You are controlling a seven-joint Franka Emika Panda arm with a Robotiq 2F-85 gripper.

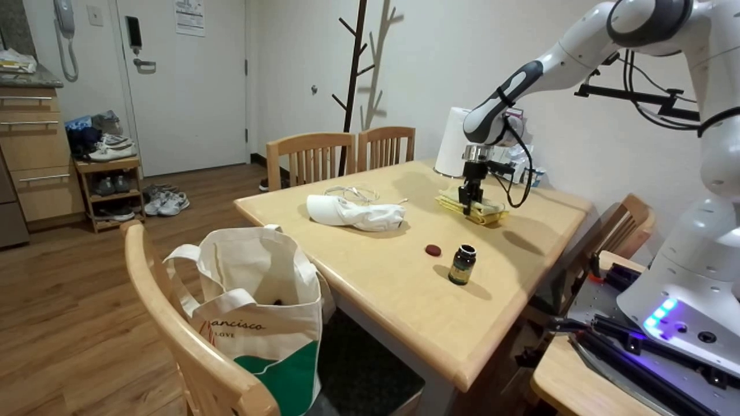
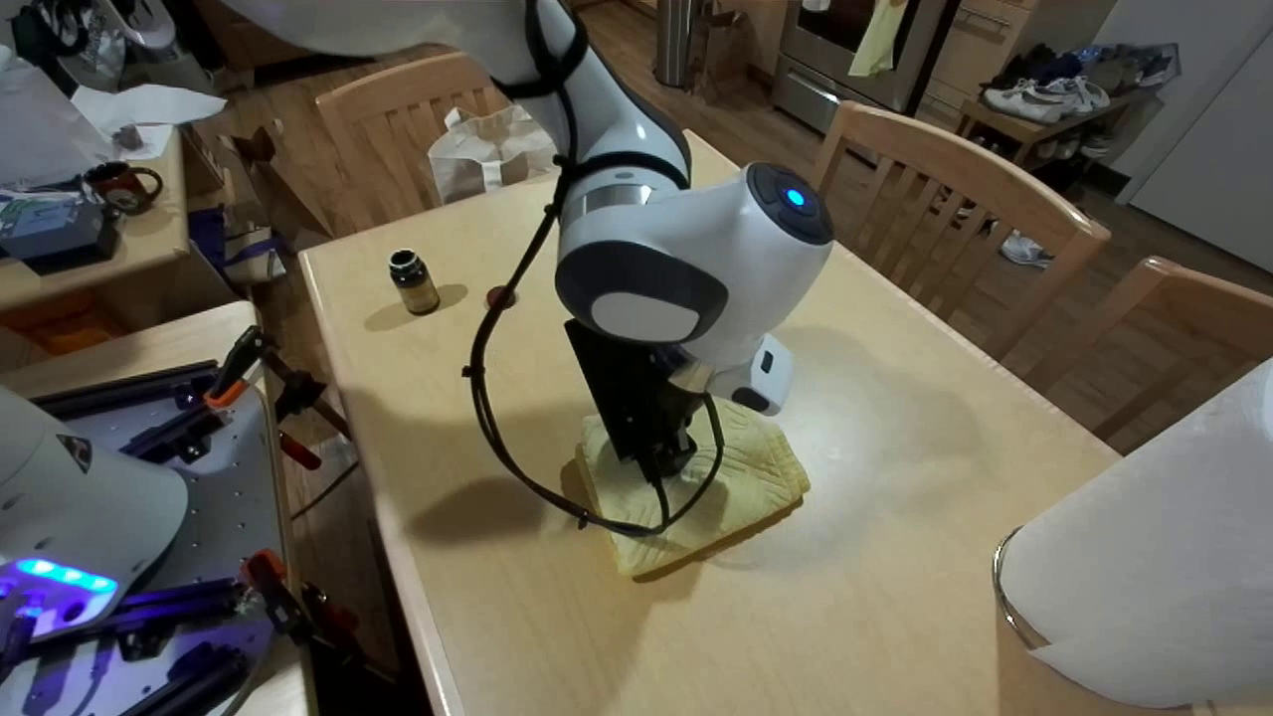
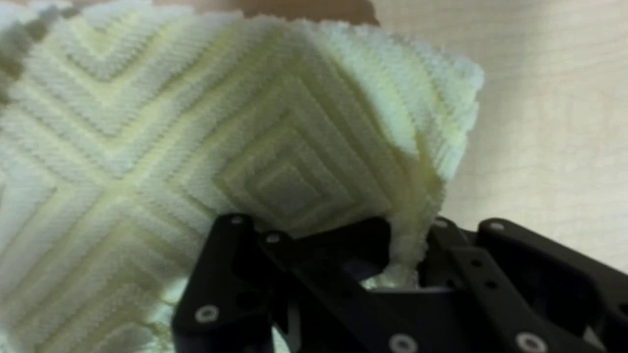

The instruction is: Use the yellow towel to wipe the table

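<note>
The yellow towel [image 1: 491, 216] lies folded on the wooden table [image 1: 376, 271], towards the wall side. It also shows under the arm in an exterior view [image 2: 746, 487], folded in layers on the tabletop. My gripper [image 1: 469, 202] points down at the towel. In the wrist view, the gripper [image 3: 407, 245] is shut on a bunched fold of the towel [image 3: 147, 132], which is pinched between the black fingers. The rest of the towel spreads out beside the fingers. The fingertips are hidden by the towel and the gripper body.
A dark bottle [image 1: 462, 266] and a red-brown lid [image 1: 432, 249] stand near the robot-side edge. A white cap [image 1: 352, 214] and a cable lie on the far part. A paper towel roll [image 2: 1144, 577] stands near the wall. Chairs surround the table; one holds a tote bag [image 1: 260, 312].
</note>
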